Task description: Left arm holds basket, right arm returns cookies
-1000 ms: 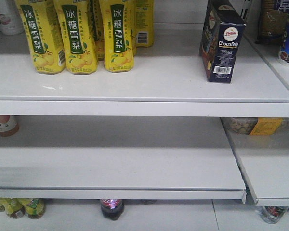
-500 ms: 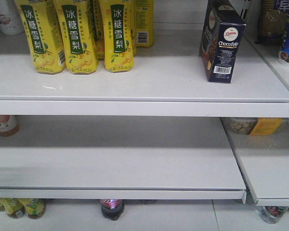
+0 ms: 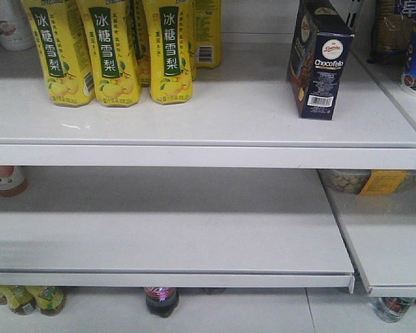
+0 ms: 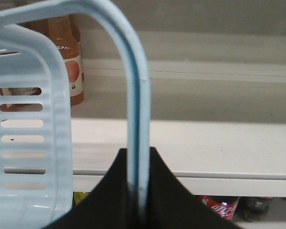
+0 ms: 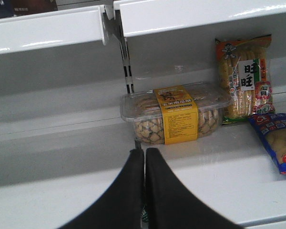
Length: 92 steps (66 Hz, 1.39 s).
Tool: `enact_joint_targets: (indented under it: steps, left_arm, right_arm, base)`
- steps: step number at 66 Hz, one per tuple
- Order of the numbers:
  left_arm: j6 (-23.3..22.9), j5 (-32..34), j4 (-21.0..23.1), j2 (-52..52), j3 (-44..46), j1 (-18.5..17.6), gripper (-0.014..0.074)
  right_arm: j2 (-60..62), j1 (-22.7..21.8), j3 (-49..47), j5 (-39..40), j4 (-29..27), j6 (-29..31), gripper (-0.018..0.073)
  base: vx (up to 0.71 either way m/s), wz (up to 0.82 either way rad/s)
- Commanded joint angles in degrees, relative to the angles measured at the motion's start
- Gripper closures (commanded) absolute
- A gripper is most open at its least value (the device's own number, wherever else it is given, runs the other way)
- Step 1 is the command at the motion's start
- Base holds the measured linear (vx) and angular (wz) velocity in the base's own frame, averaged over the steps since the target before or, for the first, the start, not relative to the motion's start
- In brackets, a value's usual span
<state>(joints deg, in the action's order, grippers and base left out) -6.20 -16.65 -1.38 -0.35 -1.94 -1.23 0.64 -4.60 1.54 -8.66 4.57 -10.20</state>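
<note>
Front-facing view: cookies [image 3: 319,59] are standing upright at 1 o'clock on the white shelf [image 3: 215,118]; left claw [image 4: 138,191] is clamping the basket [image 4: 28,138] handle; right claw [image 5: 145,164] is sitting closed, empty.

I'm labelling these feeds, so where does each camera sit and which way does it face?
Front view: faces the shelves squarely, showing yellow bottles and cookies; no robot parts.
Left wrist: behind left gripper, shut on basket handle.
Right wrist: behind shut right gripper, facing a clear biscuit tub.
Front and right wrist views share that tub.
</note>
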Motion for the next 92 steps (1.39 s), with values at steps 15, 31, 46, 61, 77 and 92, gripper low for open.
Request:
enact_joint_targets:
  steps: [15, 31, 46, 61, 77, 92]
  left_arm:
    - [0.40, 5.75, -1.13, -1.24, -0.57, 0.13, 0.0603]
    - [0.40, 5.75, -1.13, -1.24, -0.57, 0.13, 0.0603]
    - [0.40, 5.75, -1.13, -1.24, -0.57, 0.13, 0.0603]
    - [0.40, 5.75, -1.13, -1.24, -0.57, 0.13, 0.0603]
    - [0.40, 5.75, -1.13, -1.24, -0.57, 0.13, 0.0603]
    - [0.40, 5.75, -1.13, -1.24, -0.57, 0.13, 0.0603]
  right_arm:
    - [0.64, 5.00, 0.17, 4.92, -0.19, 4.60, 0.0568]
    - [0.64, 4.94, 0.17, 4.80, -2.80, 9.87, 0.0568]
    - [0.64, 4.85, 0.17, 4.85, -2.80, 9.81, 0.0568]
    - [0.64, 4.85, 0.17, 4.85, -2.80, 9.81, 0.0568]
    - [0.58, 4.85, 0.11, 4.86, -2.80, 9.81, 0.0568]
    - [0.58, 4.85, 0.11, 4.86, -2.80, 9.81, 0.0568]
  base:
    - [0.00, 0.00]
    - [0.00, 0.00]
    - [0.00, 0.00]
    - [0.00, 0.00]
    - [0.00, 0.00]
    - [0.00, 0.00]
